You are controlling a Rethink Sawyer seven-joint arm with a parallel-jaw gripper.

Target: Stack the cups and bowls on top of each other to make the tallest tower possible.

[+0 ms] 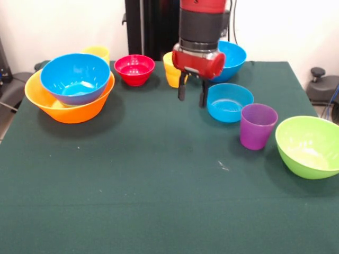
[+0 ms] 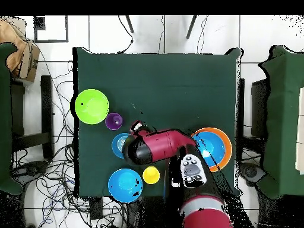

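My gripper [image 1: 192, 93] is open and empty, hanging low over the cloth between a yellow cup [image 1: 171, 72] behind it and the shallow blue bowl [image 1: 229, 102] beside it. The tower stands at the left: a large blue bowl [image 1: 76, 78] nested in the huge orange-yellow bowl [image 1: 69, 108]. A second yellow cup [image 1: 97, 52] stands behind it. The small red bowl [image 1: 134, 69], another large blue bowl [image 1: 234, 59], the purple cup [image 1: 258, 126] and the lime green bowl [image 1: 310, 146] stand apart. The small green bowl is out of view.
The green cloth table [image 1: 159, 185] has its widest bare stretch at the front. In the overhead view the arm [image 2: 160, 146] covers part of the shallow blue bowl [image 2: 118, 144]. The lime bowl [image 2: 92, 106] sits close to the table's edge.
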